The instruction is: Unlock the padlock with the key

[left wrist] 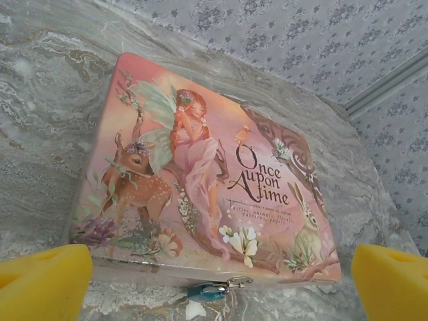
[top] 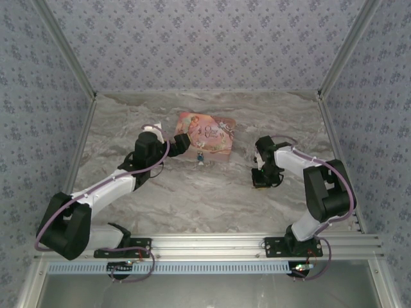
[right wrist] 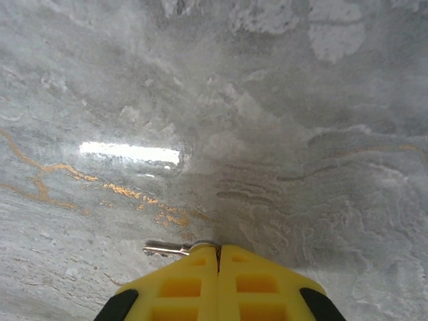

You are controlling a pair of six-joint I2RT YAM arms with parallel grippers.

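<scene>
On the marbled bench [top: 212,199], the pink picture-printed box [top: 205,135] lies flat toward 12 o'clock in the overhead view. The padlock [top: 201,157], tiny and dark with a bluish glint, hangs at the box's 6 o'clock edge. In the left wrist view it sits on the small metal clasp [left wrist: 235,283] at the middle of the box's near wall, against the bench.

The left pincer [top: 182,144] is at the box's 8 o'clock corner, above and beside the padlock at its 10 o'clock. Its yellow fingers [left wrist: 43,281] stand wide apart with nothing between them, and the padlock is well below the gap, untouched.

The right pincer [right wrist: 219,249] is low over bare bench, well apart from the box, at about 4 o'clock of the padlock. Its fingers are pressed together, pinching the head of the key [right wrist: 166,250]. The silver blade sticks out toward 9 o'clock in the right wrist view, low against the bench.
</scene>
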